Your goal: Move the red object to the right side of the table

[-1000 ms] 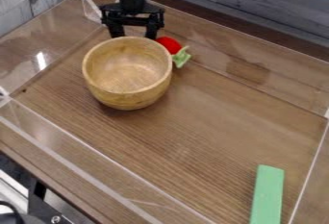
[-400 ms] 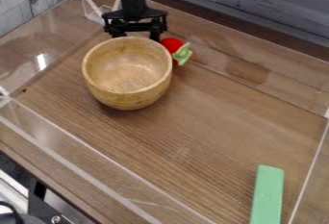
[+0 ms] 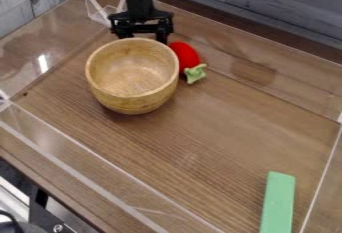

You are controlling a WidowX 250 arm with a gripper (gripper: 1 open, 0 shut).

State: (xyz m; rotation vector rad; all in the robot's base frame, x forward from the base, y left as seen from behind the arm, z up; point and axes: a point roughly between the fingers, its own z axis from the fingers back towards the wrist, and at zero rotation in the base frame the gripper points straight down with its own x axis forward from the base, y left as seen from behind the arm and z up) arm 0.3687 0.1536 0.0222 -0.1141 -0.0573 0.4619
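Note:
The red object (image 3: 185, 54) is a small red toy fruit lying on the table (image 3: 227, 127), just right of the wooden bowl's far rim, with its green leafy end (image 3: 195, 73) towards the front. My gripper (image 3: 142, 31) points down behind the bowl, to the left of the fruit. Its black fingers (image 3: 166, 25) are spread wide and hold nothing. I cannot tell whether the right finger touches the fruit.
A round wooden bowl (image 3: 132, 76) stands at the left centre, right in front of the gripper. A flat light-green bar (image 3: 278, 203) lies at the front right corner. Low clear acrylic walls (image 3: 40, 37) border the tabletop.
The red fruit has shifted a little to the front right, showing more from behind the bowl, with its green end now further forward. The gripper has barely moved and stays open.

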